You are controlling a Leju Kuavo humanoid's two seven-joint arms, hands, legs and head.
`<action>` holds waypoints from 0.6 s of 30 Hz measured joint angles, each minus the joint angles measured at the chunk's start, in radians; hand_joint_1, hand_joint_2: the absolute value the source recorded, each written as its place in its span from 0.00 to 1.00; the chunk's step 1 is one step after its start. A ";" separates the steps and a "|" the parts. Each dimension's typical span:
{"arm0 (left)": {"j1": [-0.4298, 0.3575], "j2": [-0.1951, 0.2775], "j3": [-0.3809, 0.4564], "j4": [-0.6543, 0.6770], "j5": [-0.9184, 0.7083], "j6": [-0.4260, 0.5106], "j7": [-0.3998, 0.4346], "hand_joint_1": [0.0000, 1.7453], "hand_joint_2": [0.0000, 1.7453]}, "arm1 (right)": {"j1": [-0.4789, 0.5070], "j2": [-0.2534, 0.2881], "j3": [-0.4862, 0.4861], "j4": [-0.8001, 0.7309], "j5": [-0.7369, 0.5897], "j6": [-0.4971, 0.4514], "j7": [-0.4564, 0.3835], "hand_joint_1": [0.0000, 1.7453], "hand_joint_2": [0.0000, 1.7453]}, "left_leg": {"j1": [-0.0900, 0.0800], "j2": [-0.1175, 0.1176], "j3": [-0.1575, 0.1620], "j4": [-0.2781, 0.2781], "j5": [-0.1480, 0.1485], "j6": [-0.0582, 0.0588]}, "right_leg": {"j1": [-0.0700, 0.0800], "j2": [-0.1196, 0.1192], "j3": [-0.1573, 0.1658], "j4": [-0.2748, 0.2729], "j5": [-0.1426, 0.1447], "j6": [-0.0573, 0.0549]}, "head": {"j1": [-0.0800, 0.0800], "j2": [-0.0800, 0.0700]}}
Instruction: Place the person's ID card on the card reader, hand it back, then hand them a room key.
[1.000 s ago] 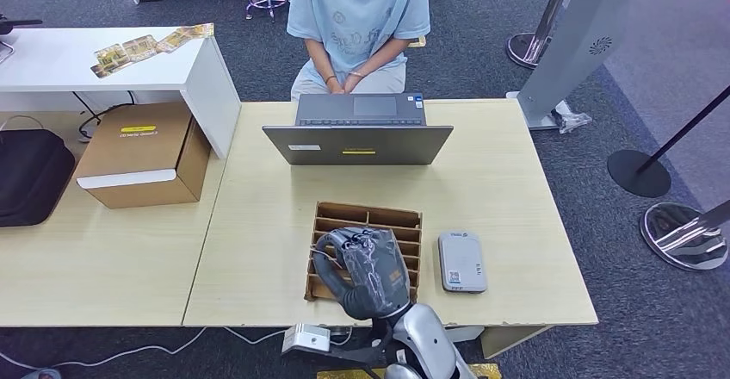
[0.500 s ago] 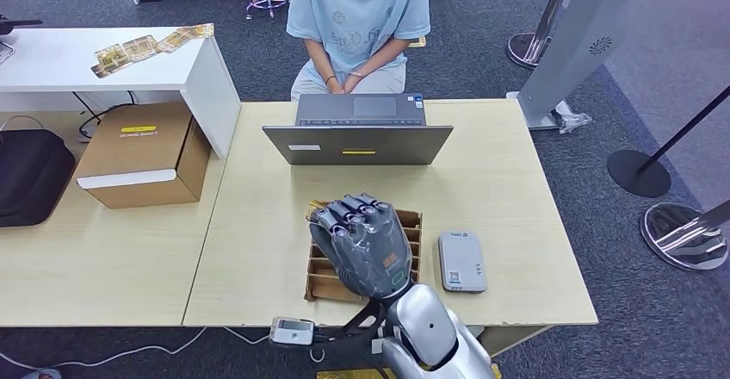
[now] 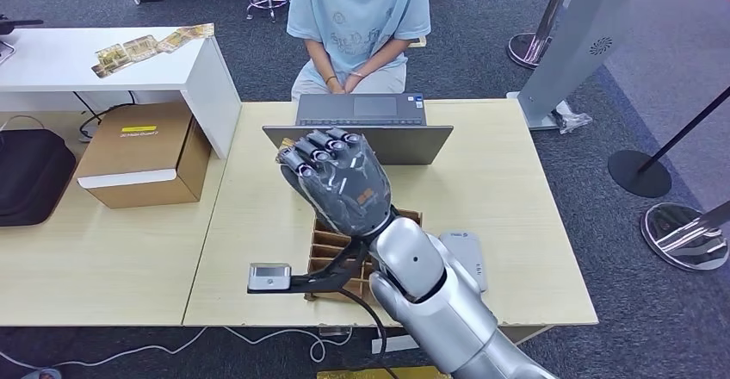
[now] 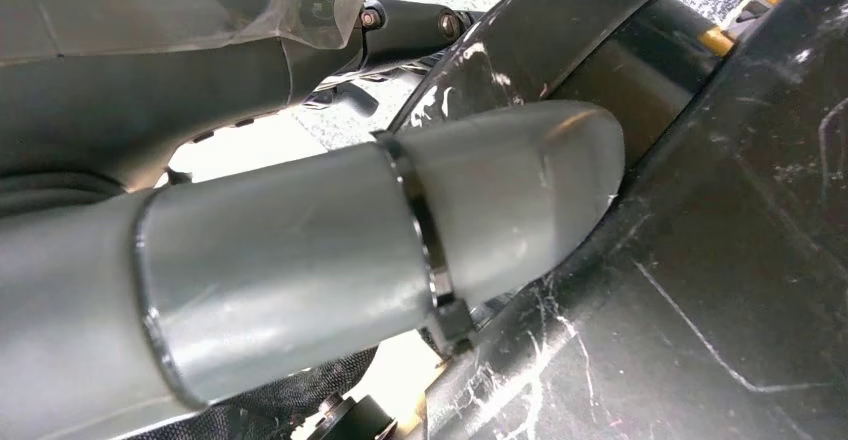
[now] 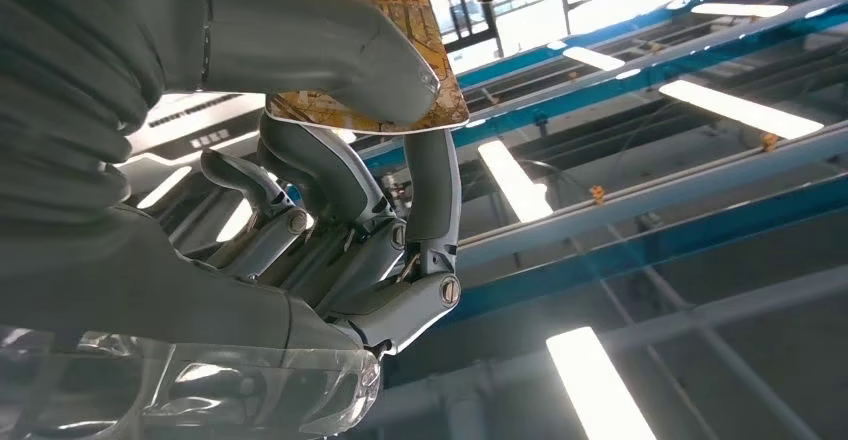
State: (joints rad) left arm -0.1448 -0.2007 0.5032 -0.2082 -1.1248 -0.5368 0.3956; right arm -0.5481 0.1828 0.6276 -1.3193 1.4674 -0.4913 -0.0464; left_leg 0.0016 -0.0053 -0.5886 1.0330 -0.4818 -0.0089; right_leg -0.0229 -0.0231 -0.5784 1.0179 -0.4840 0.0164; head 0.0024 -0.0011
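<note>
While the right hand (image 3: pixel 337 183) is raised above the pale wooden tabletop (image 3: pixel 508 198), it pinches a thin gold-patterned room key card (image 5: pixel 385 55) between thumb and fingers (image 5: pixel 430 175).

The card lies flat under the thumb, its long axis pointing away from the wrist; the seated person in a light blue shirt (image 3: pixel 357 17) is straight ahead beyond the grey open laptop (image 3: pixel 358 129), hands folded. In the head view the card barely peeks past the fingers. The slotted brown cardboard card tray (image 3: pixel 331 245) and the grey card reader (image 3: pixel 469 254) sit partly hidden by the arm. The left hand (image 4: pixel 300 250) grips nothing.
</note>
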 joint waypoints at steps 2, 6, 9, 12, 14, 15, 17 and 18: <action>-0.001 0.000 0.000 0.000 0.001 -0.002 0.004 0.00 0.00 | -0.055 0.018 0.005 0.052 -0.006 0.013 -0.007 1.00 1.00 | 0.000 0.000 0.000 0.000 0.000 0.000 | 0.000 0.000 0.000 0.000 0.000 0.000 | 0.000 0.000; -0.003 0.000 0.000 0.000 0.000 -0.010 0.012 0.00 0.00 | -0.140 0.049 0.017 0.145 0.006 0.016 -0.010 1.00 1.00 | 0.000 0.000 0.000 0.000 0.001 0.000 | 0.000 0.000 0.000 0.001 0.000 0.000 | 0.000 0.000; -0.004 0.000 -0.001 0.000 -0.004 -0.017 0.014 0.00 0.00 | -0.214 0.074 0.026 0.228 0.014 0.018 -0.005 1.00 1.00 | 0.000 -0.001 0.000 0.000 0.001 -0.001 | 0.000 0.000 0.000 0.001 0.000 0.000 | 0.000 0.000; -0.005 0.000 -0.002 0.000 -0.007 -0.019 0.015 0.00 0.00 | -0.253 0.089 0.028 0.271 0.011 0.024 -0.002 1.00 1.00 | 0.000 -0.002 0.000 0.000 0.001 -0.001 | 0.000 -0.001 0.000 0.001 0.000 0.000 | 0.000 0.000; -0.005 0.000 -0.002 0.000 -0.007 -0.019 0.015 0.00 0.00 | -0.257 0.091 0.029 0.274 0.011 0.025 -0.002 1.00 1.00 | 0.000 -0.002 0.000 0.000 0.001 -0.001 | 0.000 -0.001 0.000 0.001 0.000 0.000 | 0.000 0.000; -0.006 0.000 -0.002 0.000 -0.007 -0.020 0.017 0.00 0.00 | -0.262 0.092 0.029 0.280 0.010 0.027 -0.002 1.00 1.00 | 0.000 -0.002 0.000 0.000 0.001 -0.001 | 0.000 -0.001 0.000 0.001 0.000 0.000 | 0.000 0.000; -0.008 0.000 -0.003 0.000 -0.010 -0.024 0.021 0.00 0.00 | -0.298 0.106 0.031 0.331 0.010 0.034 -0.002 1.00 1.00 | 0.000 -0.002 0.000 0.000 0.001 -0.001 | 0.000 -0.001 0.000 0.001 0.000 0.000 | 0.000 0.000; -0.009 0.000 -0.005 0.000 -0.012 -0.027 0.024 0.00 0.00 | -0.325 0.116 0.033 0.368 0.011 0.038 -0.002 1.00 1.00 | 0.000 -0.002 0.000 0.000 0.001 -0.001 | 0.000 -0.001 0.000 0.001 0.000 0.000 | 0.000 0.000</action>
State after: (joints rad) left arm -0.1541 -0.2005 0.4983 -0.2083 -1.1373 -0.5643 0.4195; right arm -0.8728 0.2988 0.6607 -0.9514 1.4784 -0.4530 -0.0482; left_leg 0.0016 -0.0070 -0.5885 1.0331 -0.4807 -0.0095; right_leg -0.0230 -0.0244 -0.5786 1.0191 -0.4839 0.0163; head 0.0025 -0.0011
